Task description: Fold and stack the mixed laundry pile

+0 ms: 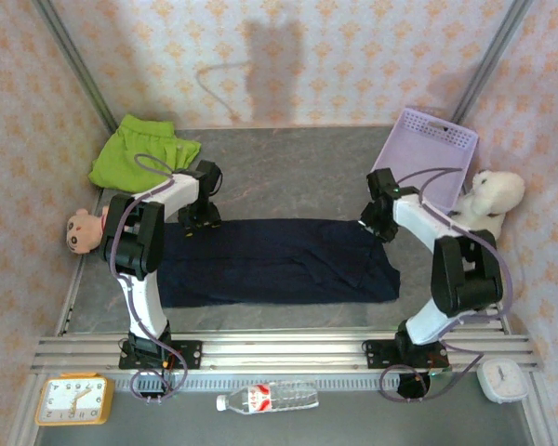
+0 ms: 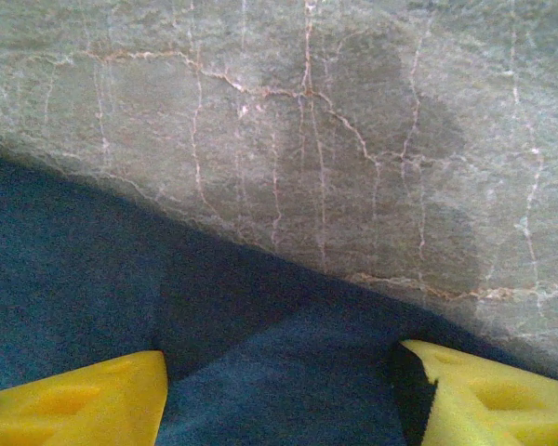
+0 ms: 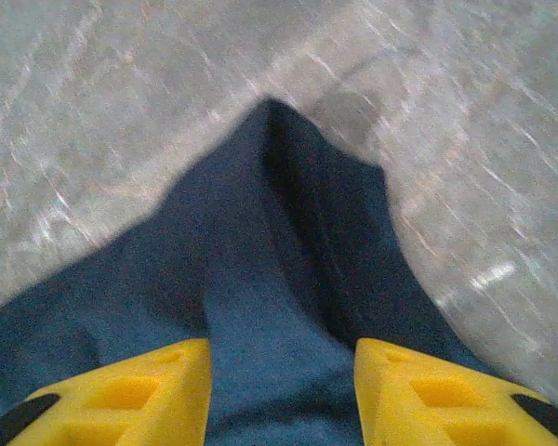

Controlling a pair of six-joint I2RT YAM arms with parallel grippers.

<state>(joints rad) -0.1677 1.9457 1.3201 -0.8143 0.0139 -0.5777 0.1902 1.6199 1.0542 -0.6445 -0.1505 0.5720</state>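
The left jaws stand open, yellow fingers [image 2: 74, 404] wide apart over a fold of the large dark navy cloth garment [image 1: 279, 260]. It lies flat on the grey marbled bench [image 1: 288, 177], reaching from them to the right jaws. Those stand partly apart, a ridge of navy cloth filling the gap; whether they pinch it I cannot tell. The bright lime-green cloth garment [image 1: 135, 153] lies crumpled beyond the left jaws.

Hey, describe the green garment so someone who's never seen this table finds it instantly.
Start at the grey marbled table and go to its far left corner. The lime-green garment lies crumpled there; unlike the flat navy garment, it is bright and bunched.
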